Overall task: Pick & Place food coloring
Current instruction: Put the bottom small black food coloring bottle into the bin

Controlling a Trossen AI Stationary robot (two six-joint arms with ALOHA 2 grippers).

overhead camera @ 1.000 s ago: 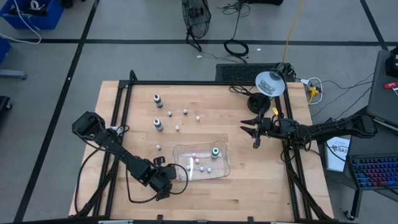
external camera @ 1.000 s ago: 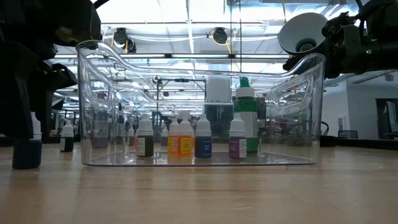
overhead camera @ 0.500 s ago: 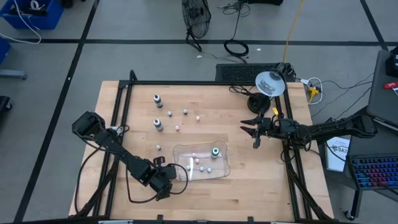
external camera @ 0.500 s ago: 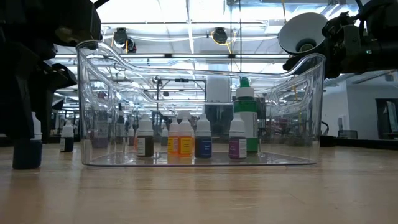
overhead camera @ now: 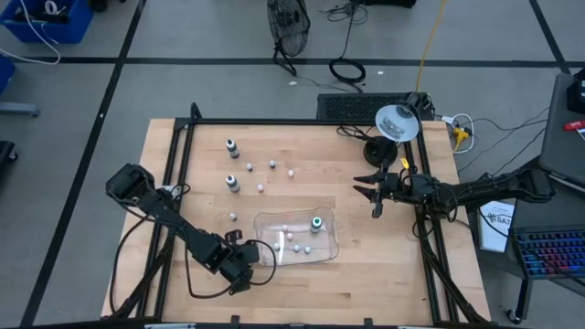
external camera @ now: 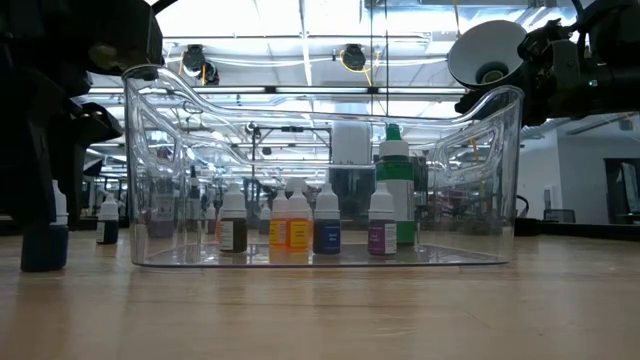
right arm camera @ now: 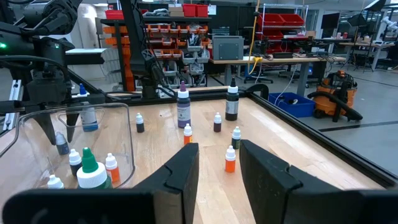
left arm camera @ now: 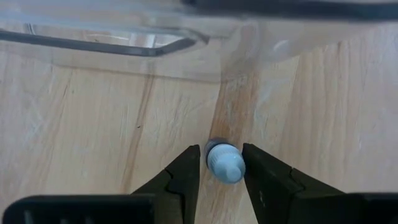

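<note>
My left gripper point(left arm camera: 222, 155) stands at the near left corner of the clear tray point(overhead camera: 331, 245), pointing steeply down and part open around a small blue food coloring bottle point(external camera: 42, 248) with a pale cap. The tray holds several small bottles point(external camera: 300, 232) and a taller green-capped one point(overhead camera: 316, 223), all standing upright. More food coloring stands loose on the table's far left part: two dark bottles point(overhead camera: 231, 146) point(overhead camera: 233, 183) and several tiny ones point(overhead camera: 272, 165). My right gripper point(overhead camera: 373, 194) hovers level over the table's right side, open, with nothing between its fingers point(right arm camera: 180, 171). My left gripper does not yet pinch the little bottle, which stands point(left arm camera: 227, 168) between its two fingers point(left arm camera: 186, 171), one on each side. The fingers come from above, slanting steeply down. The bottle stands upright beneath them, and its base point(external camera: 42, 268) appears to rest on the table beside the tray.
A round white lamp head on a black base point(overhead camera: 398, 122) stands at the table's far right corner. A black frame rail point(overhead camera: 302, 122) runs round the table's edges. Bare wood point(overhead camera: 366, 274) lies near and right of the tray.
</note>
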